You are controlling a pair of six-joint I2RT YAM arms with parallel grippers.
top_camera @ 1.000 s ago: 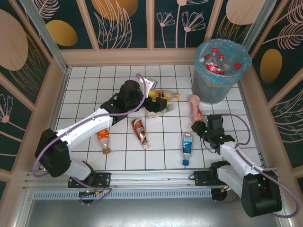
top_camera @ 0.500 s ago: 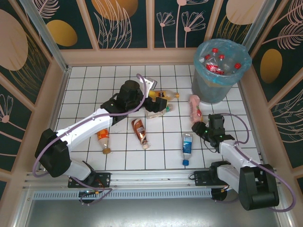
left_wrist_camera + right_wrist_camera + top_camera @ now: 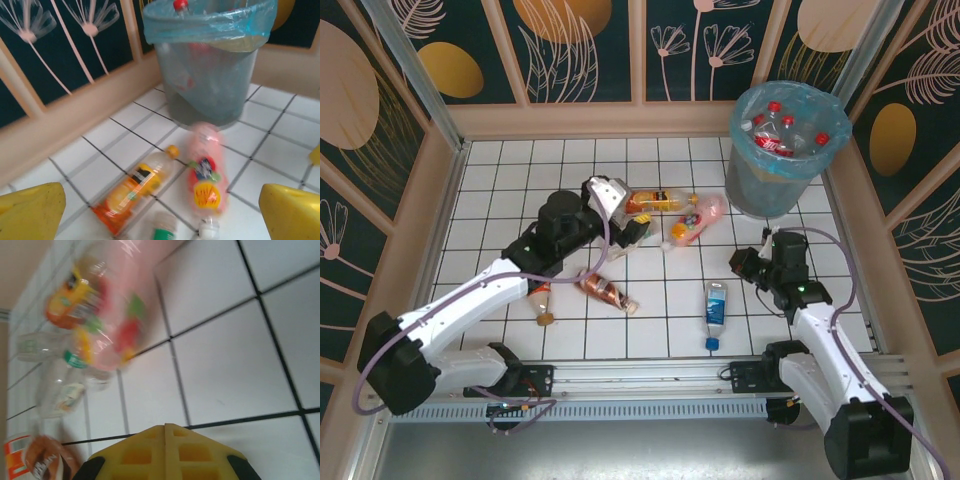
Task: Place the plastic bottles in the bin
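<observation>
Seen from above, a white tiled table (image 3: 510, 180) held scattered plastic bottles; the grey bin (image 3: 760, 185), lined with a blue bag, stood at the far right with red-capped bottles (image 3: 778, 140) inside; a pink bottle (image 3: 695, 218) and an orange bottle (image 3: 660, 201) lay near its base; beside them the left gripper (image 3: 623, 212) had its jaws wide apart, empty; the right gripper (image 3: 744, 264) had its jaws pressed together on nothing; a brown bottle (image 3: 605, 290) and a blue-labelled bottle (image 3: 716, 308) lay nearer the arms.
</observation>
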